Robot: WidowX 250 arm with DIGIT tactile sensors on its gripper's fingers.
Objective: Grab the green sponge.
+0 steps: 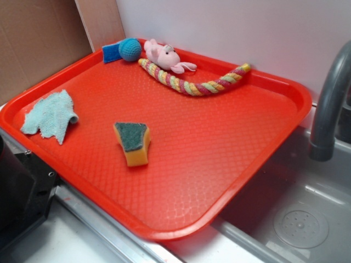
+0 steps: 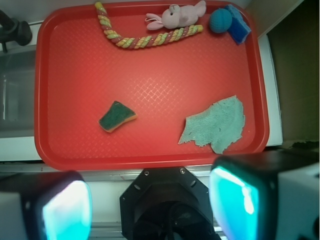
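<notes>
Blurred and close to the wrist camera, the two pale claw fingers point(image 2: 235, 200) with glowing teal pads stand wide apart, so the claw point(image 2: 150, 205) is fully open and holds nothing, poised high over the near edge of the red textured plastic tray point(image 2: 70, 70). Ahead of it, well apart from the fingers, the small wedge-shaped yellow foam sponge with a dark green scouring pad point(image 1: 132, 143) lies on the tray floor near the middle, green face up, touching nothing else. A pale teal knitted cloth point(image 1: 50, 115) is crumpled near one tray edge, apart from the sponge. Along the far rim lie a twisted multicoloured rope toy point(image 1: 192, 82), a pink plush animal point(image 1: 163, 56) that seems to touch the rope, a teal crocheted ball point(image 1: 130, 49) and, just beside it, a small blue rectangular block point(image 1: 111, 52). The tray sits on the counter over a grey sink point(image 1: 296, 213), beside a dark grey curved faucet point(image 1: 329, 104).
</notes>
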